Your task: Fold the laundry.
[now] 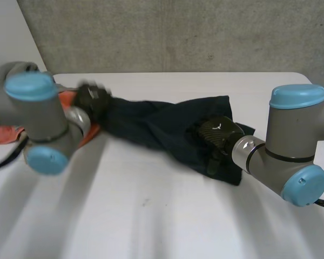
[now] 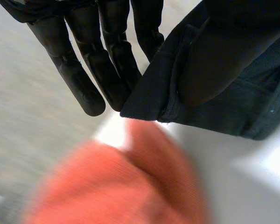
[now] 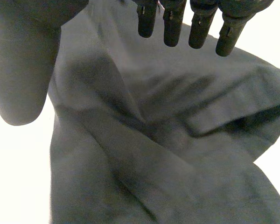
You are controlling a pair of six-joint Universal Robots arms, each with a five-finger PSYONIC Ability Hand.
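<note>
Dark navy fabric garment (image 1: 156, 125) is lying bunched across white table (image 1: 151, 216), spanning between both hands. Left hand (image 1: 92, 100) is pinching garment's end edge between straight fingers (image 2: 84, 79) and thumb (image 2: 210, 65). Blurred orange cloth (image 2: 121, 186) is lying just beyond the fingertips. Right hand (image 1: 217, 133) is sitting over garment's opposite end, fingers (image 3: 172, 23) straight and apart, gripping nothing. Cannot tell whether it is touching the cloth.

White table (image 1: 151, 216): dark garment (image 1: 162, 127) bunched across middle; orange cloth (image 2: 116, 184) beside garment's end.
</note>
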